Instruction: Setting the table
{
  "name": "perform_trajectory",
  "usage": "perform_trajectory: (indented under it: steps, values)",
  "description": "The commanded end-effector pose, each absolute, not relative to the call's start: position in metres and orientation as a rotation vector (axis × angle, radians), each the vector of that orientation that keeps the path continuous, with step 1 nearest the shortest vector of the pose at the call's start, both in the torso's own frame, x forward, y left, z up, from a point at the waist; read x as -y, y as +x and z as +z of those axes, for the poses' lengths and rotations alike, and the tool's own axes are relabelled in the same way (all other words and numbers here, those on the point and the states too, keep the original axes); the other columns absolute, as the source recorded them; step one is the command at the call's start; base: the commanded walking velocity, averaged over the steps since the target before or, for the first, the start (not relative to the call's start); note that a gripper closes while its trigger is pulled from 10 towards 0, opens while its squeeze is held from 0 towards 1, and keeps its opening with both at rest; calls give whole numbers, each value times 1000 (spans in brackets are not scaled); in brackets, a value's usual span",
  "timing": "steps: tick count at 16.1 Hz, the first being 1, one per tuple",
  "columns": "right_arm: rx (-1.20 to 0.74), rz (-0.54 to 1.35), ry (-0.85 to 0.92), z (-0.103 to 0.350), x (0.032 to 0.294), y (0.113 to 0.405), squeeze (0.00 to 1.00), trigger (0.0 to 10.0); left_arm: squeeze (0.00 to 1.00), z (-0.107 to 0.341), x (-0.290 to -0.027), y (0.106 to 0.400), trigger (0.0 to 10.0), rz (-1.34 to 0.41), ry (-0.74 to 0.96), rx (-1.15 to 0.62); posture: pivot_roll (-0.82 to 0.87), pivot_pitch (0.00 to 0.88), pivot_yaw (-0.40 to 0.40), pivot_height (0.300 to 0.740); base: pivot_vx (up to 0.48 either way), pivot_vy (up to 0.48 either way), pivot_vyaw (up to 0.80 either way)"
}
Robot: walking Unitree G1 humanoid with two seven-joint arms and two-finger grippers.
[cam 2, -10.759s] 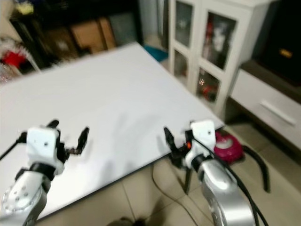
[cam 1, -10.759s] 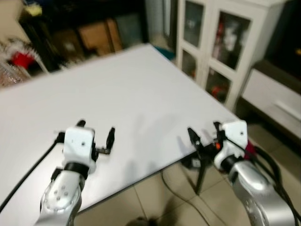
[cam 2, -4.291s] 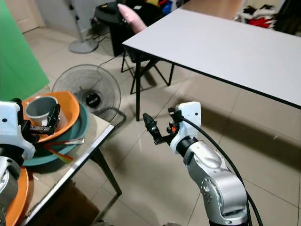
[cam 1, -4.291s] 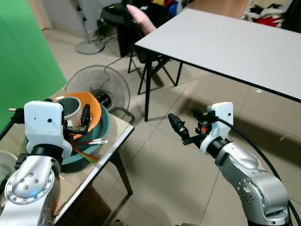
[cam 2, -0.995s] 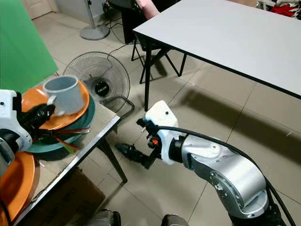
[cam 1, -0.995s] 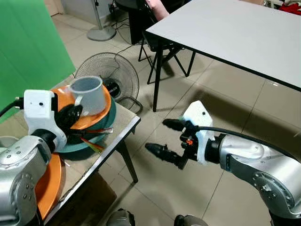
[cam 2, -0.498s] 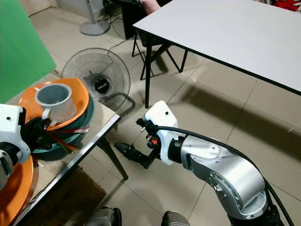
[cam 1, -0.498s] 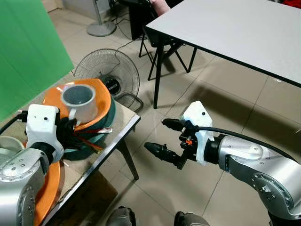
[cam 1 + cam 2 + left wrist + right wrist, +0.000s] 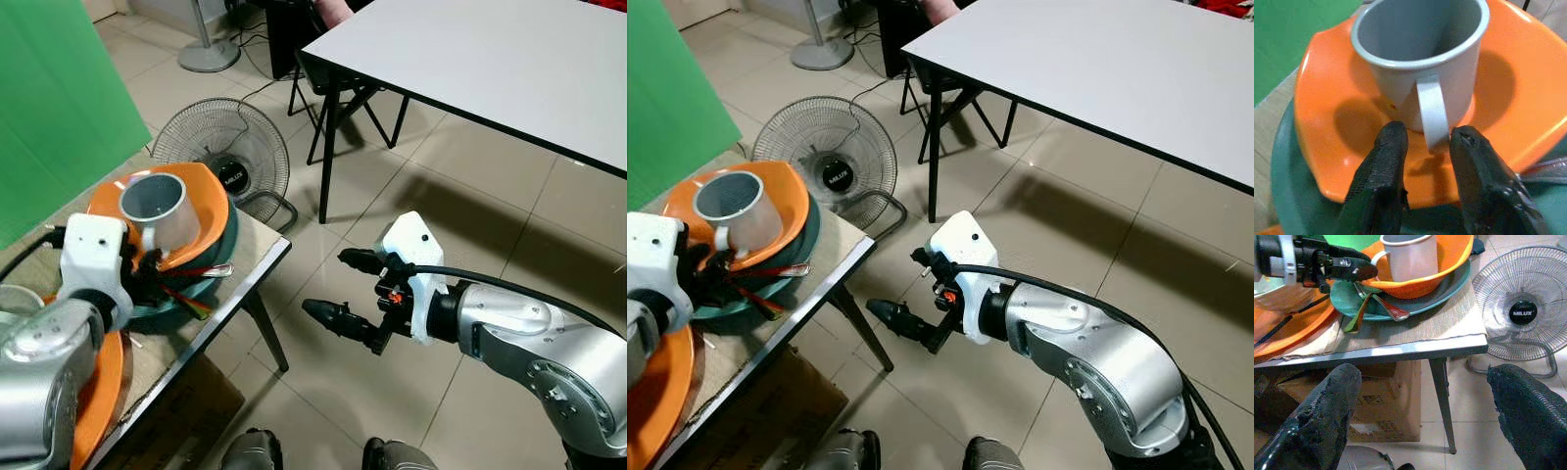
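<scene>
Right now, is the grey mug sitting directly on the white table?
No, the grey mug stands in the orange bowl on the small side table, with the left gripper at its handle.

Even, bright indoor light falls from above. The white rectangular table (image 9: 490,69) throws a soft, broad shadow on the beige tiled floor (image 9: 509,235) beneath it. The eye views are sharp, without motion blur. In the left wrist view the grey metal mug (image 9: 1418,58) casts dark shadows across the glossy orange bowl (image 9: 1513,98); the black fingers (image 9: 1327,411) nearest the right wrist camera are blurred.
</scene>
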State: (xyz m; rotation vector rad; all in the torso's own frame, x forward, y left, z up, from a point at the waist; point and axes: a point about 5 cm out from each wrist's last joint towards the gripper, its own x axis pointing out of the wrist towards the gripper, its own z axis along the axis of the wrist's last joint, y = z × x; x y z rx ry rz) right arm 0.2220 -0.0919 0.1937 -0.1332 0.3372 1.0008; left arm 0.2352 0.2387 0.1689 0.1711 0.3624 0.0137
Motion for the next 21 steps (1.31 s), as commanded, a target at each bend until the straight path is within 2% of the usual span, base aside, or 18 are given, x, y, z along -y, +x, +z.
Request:
perform_trajectory:
  steps: [1, 8, 9, 10, 11, 21]
  values:
    - [-334, 1028, -139, 195, 89, 217, 0, 10000, 0, 170, -242, 237, 10000, 30, 188, -358, 39, 160, 56, 740, 0, 0, 0]
    - [-337, 1025, -137, 195, 89, 217, 0, 10000, 0, 165, -244, 248, 10000, 49, 195, -384, 37, 158, 63, 740, 0, 0, 0]
    - [-337, 1023, -136, 195, 89, 217, 0, 10000, 0, 165, -245, 249, 6980, 53, 198, -386, 37, 158, 64, 740, 0, 0, 0]
    - [-338, 1023, -135, 194, 89, 217, 0, 10000, 0, 165, -247, 250, 784, 62, 199, -381, 37, 156, 64, 740, 0, 0, 0]
    - [-337, 1024, -134, 194, 88, 217, 0, 10000, 0, 166, -248, 251, 0, 72, 197, -370, 36, 155, 63, 740, 0, 0, 0]
    - [-350, 1073, -133, 193, 88, 215, 0, 10000, 0, 170, -246, 253, 0, 54, 200, -307, 28, 137, 60, 740, 0, 0, 0]
